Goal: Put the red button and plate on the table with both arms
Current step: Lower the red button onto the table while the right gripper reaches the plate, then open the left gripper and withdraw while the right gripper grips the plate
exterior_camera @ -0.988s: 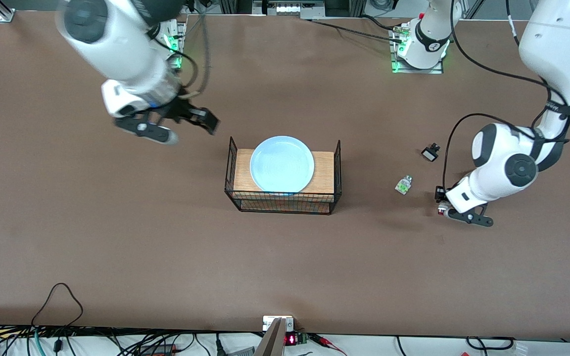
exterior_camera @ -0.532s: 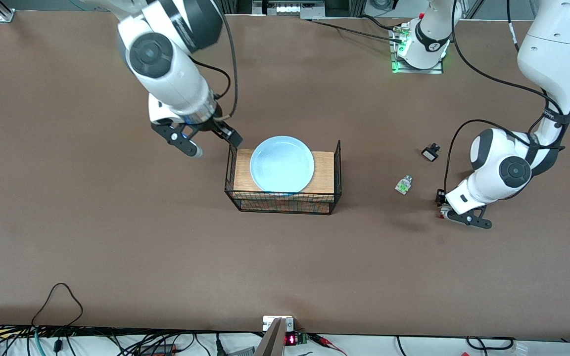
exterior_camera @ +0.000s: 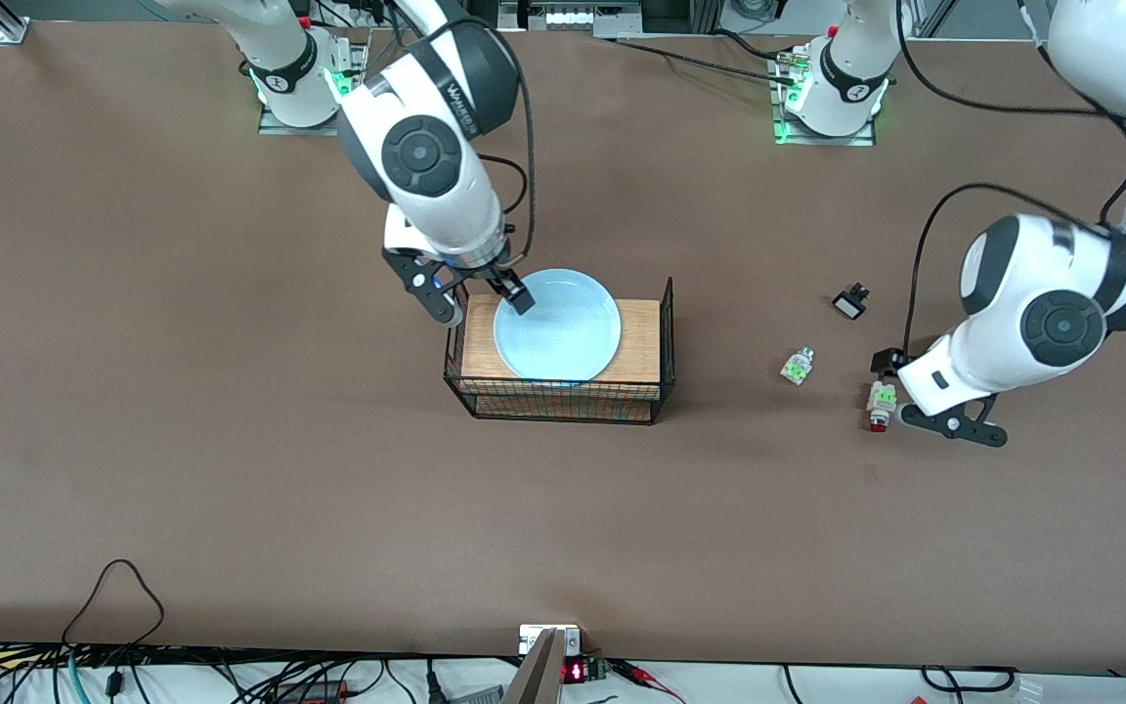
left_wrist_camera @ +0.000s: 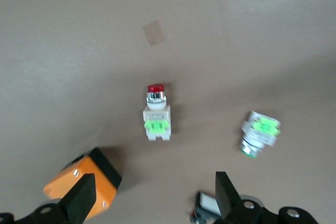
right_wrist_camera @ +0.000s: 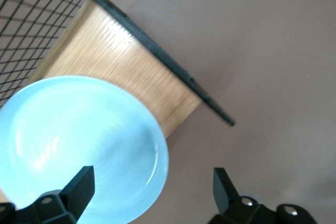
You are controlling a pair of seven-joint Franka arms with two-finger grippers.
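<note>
The red button (exterior_camera: 879, 404) lies on the brown table (exterior_camera: 231, 440), red cap toward the front camera. In the left wrist view it (left_wrist_camera: 157, 116) lies apart from the open, empty left gripper (left_wrist_camera: 155, 182). In the front view the left gripper (exterior_camera: 915, 399) hovers beside it, toward the left arm's end. The pale-blue plate (exterior_camera: 557, 325) rests on the wood-topped wire rack (exterior_camera: 641, 332). The right gripper (exterior_camera: 478, 301) is open over the plate's rim at the right arm's end. In the right wrist view the plate's edge (right_wrist_camera: 79, 145) lies between its open fingers (right_wrist_camera: 152, 177).
A green-and-clear piece (exterior_camera: 798, 366) and a small black piece (exterior_camera: 850, 302) lie on the table near the button. In the left wrist view an orange box (left_wrist_camera: 79, 190) sits by one finger. The rack's black wire ends (exterior_camera: 667, 293) stand above its top.
The right arm has swung in from over the table at its own end to the plate's rim. The left gripper has drawn away from the red button, which now lies uncovered.
</note>
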